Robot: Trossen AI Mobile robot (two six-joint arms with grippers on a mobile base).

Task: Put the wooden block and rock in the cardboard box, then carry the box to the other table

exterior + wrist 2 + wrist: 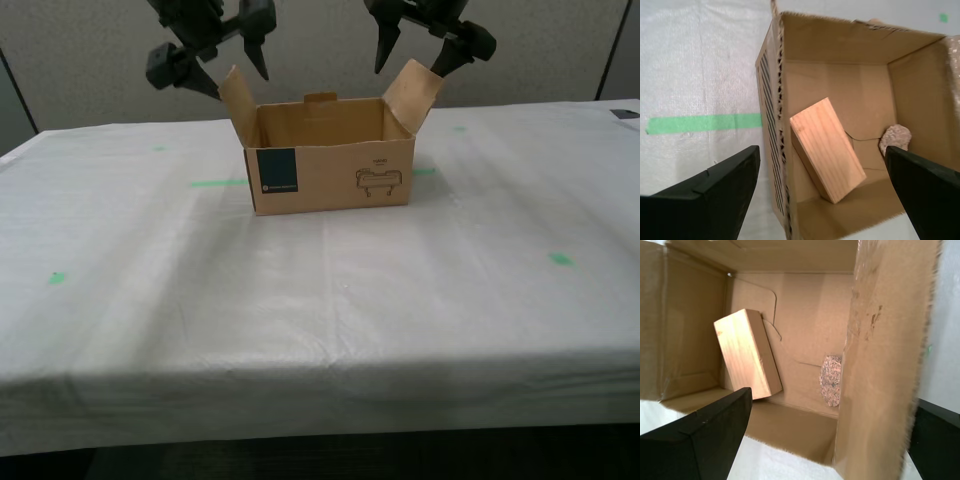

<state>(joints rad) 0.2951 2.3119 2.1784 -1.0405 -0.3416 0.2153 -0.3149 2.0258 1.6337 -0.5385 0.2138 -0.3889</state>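
Observation:
The cardboard box [330, 170] stands open on the other table [300, 310], which is draped in white cloth. Inside it the wooden block [827, 150] [747, 352] leans tilted against a wall, and the rock [896, 137] [830, 380] lies on the floor near the opposite wall. My second gripper [237, 80] [822, 155] hovers open above the box's flap on the exterior view's left, one finger outside the wall. My first gripper [410, 65] [832, 405] hangs open over the raised flap on the exterior view's right. Neither holds anything.
A green tape strip [220, 183] [702, 123] lies just beside the box on the exterior view's left. Smaller green marks [560, 259] [57, 277] dot the cloth. The table's front edge runs low across the exterior view. A grey partition stands behind.

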